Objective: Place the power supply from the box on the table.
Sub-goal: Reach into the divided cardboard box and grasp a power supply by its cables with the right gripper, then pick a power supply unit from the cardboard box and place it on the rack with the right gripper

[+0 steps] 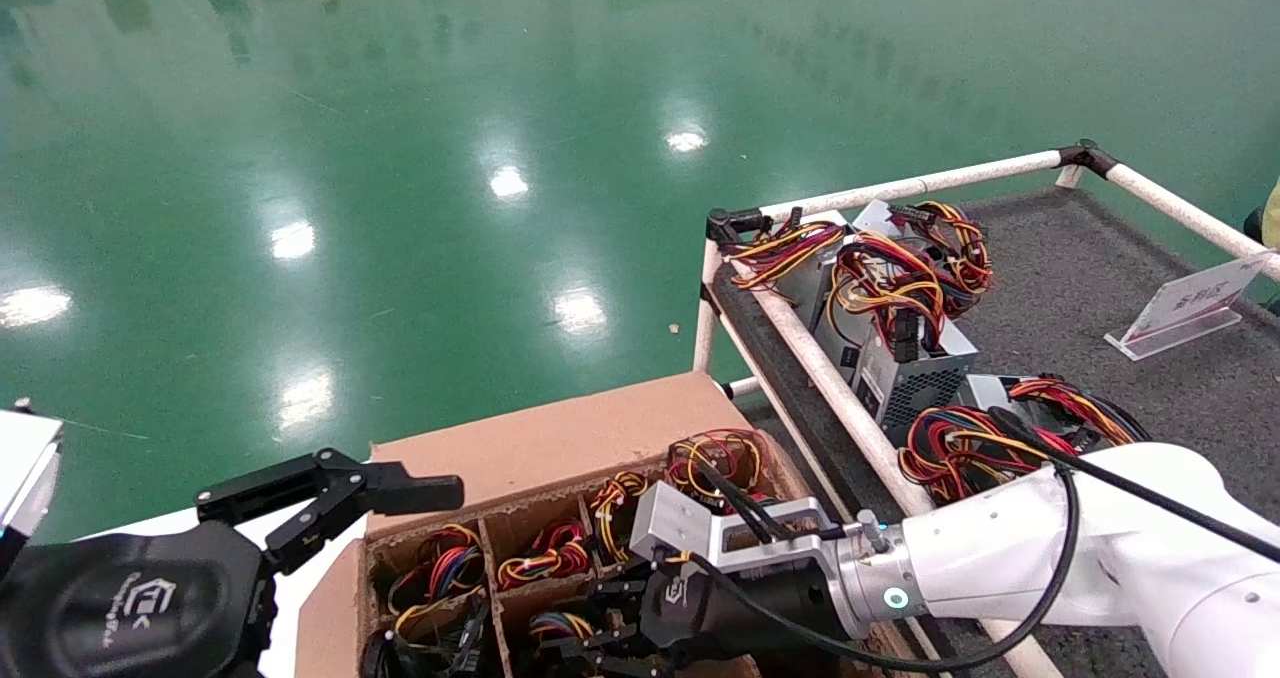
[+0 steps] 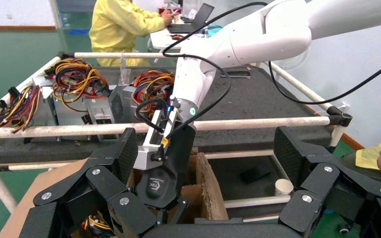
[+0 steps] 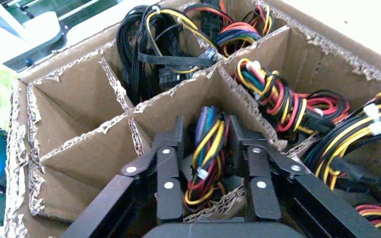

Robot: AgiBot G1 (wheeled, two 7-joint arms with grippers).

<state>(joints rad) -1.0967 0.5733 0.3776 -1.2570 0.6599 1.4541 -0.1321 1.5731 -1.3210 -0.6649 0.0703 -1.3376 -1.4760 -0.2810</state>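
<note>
Right claw (image 3: 206, 163): down in a box (image 3: 79, 89) cell, fingers narrowly parted either side of the power supply's (image 3: 209, 148) wire bundle. Left claw (image 1: 330, 503): wide open, empty, lower left.

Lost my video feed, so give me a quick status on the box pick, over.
Right end effector down in a box cell, fingers astride the power supply wire bundle, not clamped. Left end effector open, beside the box. Cardboard dividers crowd the pick.
</note>
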